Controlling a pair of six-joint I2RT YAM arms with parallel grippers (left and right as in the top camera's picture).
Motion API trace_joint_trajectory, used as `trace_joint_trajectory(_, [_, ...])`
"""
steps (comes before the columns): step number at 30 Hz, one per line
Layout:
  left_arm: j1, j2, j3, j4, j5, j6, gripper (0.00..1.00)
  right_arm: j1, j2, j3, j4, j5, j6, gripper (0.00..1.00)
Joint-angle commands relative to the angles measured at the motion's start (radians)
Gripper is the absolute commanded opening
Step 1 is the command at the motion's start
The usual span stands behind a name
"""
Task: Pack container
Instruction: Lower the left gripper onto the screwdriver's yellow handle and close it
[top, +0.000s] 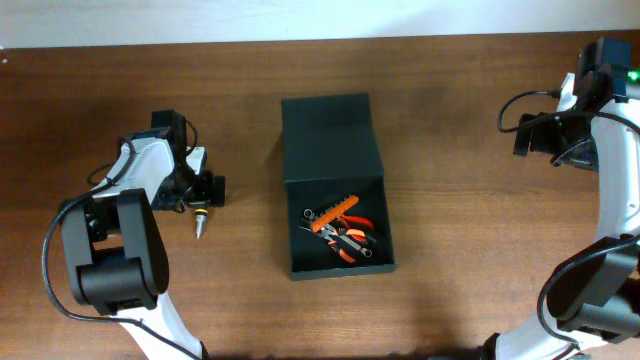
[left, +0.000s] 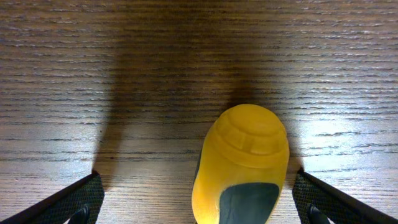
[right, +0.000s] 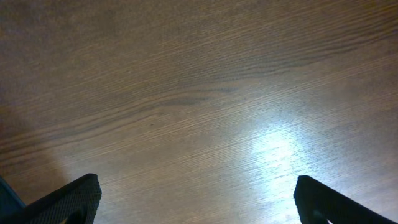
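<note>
The container (top: 288, 225) is a dark green-black box at the table's middle, its flap lid (top: 328, 138) lying open toward the back. Orange-handled pliers and small wrenches (top: 340, 232) lie inside it. A yellow-handled screwdriver (top: 200, 217) lies on the table to the left of the box. My left gripper (top: 207, 190) is open over its handle. In the left wrist view the yellow and dark handle (left: 245, 162) sits between the spread fingers (left: 196, 193), nearer the right one. My right gripper (top: 530, 135) is open and empty at the far right, over bare wood (right: 198, 199).
The wooden table (top: 450, 250) stretches around the box. A pale wall edge (top: 300, 20) runs along the back. Cables hang near the right arm (top: 560, 110).
</note>
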Motion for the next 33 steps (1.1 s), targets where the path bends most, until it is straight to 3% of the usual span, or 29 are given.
trace_joint_trajectory(1, [0.005, 0.032, -0.007, -0.002, 0.019, 0.016, 0.99, -0.002, -0.002, 0.001, 0.003, 0.001, 0.013, 0.99])
trace_joint_trajectory(8, [0.005, 0.032, -0.007, -0.002, 0.019, 0.016, 1.00, -0.002, -0.002, 0.001, 0.003, 0.001, 0.013, 0.99])
trace_joint_trajectory(11, [0.005, 0.032, -0.007, 0.003, 0.019, 0.016, 0.89, -0.002, -0.002, 0.001, 0.003, 0.001, 0.013, 0.99])
trace_joint_trajectory(16, [0.005, 0.032, -0.007, 0.047, 0.031, 0.016, 0.89, -0.002, -0.002, 0.001, 0.003, 0.001, 0.013, 0.99])
trace_joint_trajectory(22, [0.005, 0.032, -0.007, 0.051, 0.057, 0.016, 0.54, -0.002, -0.002, 0.001, 0.003, 0.001, 0.013, 0.99])
trace_joint_trajectory(33, [0.005, 0.032, -0.007, 0.051, 0.104, 0.016, 0.41, -0.002, -0.002, 0.001, 0.003, 0.001, 0.013, 0.99])
